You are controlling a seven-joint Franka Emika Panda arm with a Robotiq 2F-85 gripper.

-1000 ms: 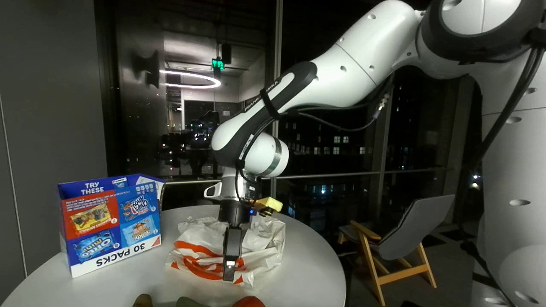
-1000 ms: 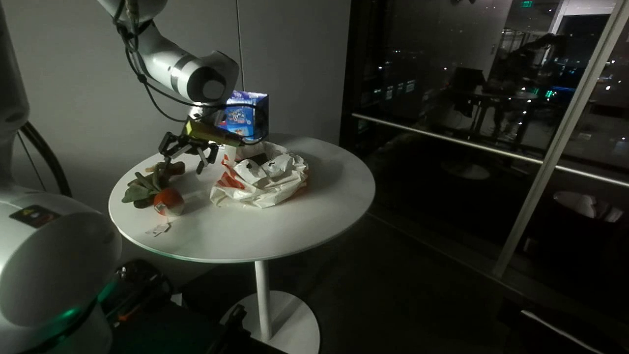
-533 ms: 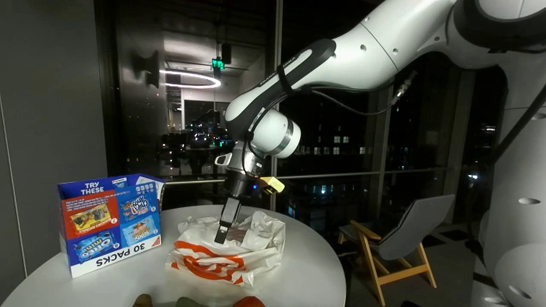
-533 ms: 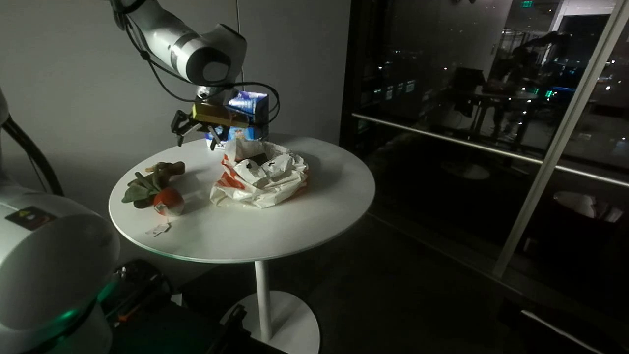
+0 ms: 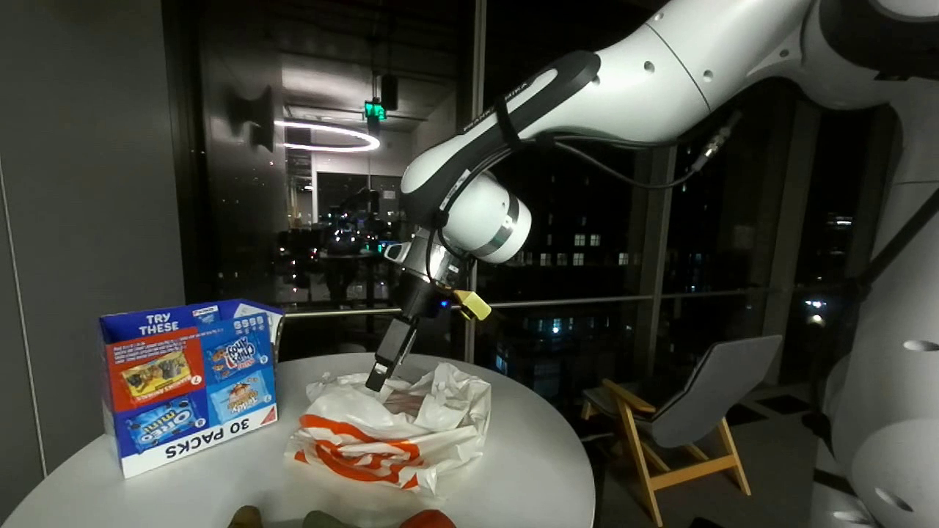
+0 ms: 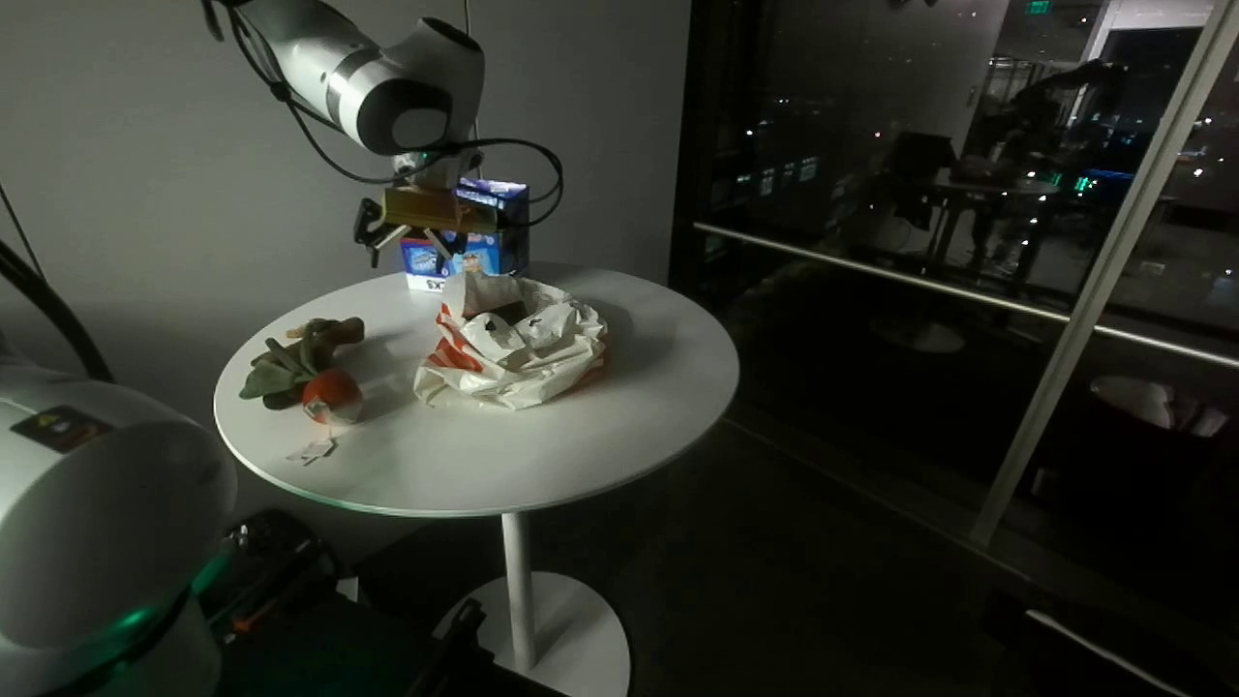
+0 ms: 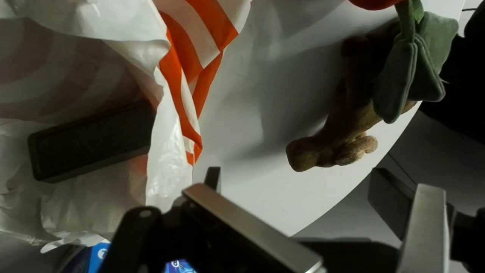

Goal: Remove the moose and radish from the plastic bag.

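Note:
The brown plush moose [image 6: 341, 333] lies on the round white table, beside the red radish [image 6: 332, 395] with green leaves. Both are outside the white and orange plastic bag [image 6: 542, 373]. In the wrist view the moose [image 7: 333, 144] lies partly under the radish's leaves [image 7: 394, 79]; its upper part is in shadow. Only the tops of the toys show at the bottom of an exterior view. My gripper [image 6: 409, 261] is open and empty, raised above the table near the snack box. In the wrist view its jaws stand wide apart with nothing between them.
A dark block [image 7: 91, 142] sits in the mouth of the crumpled bag. A blue snack box [image 5: 191, 389] stands at the table's edge beside the bag. A small white tag [image 6: 313, 451] lies near the radish. A grey chair [image 5: 689, 403] stands beyond the table.
My gripper has risen from low near the toys and moved back and tilted, towards the snack box. The moose, radish and bag stay where they were.

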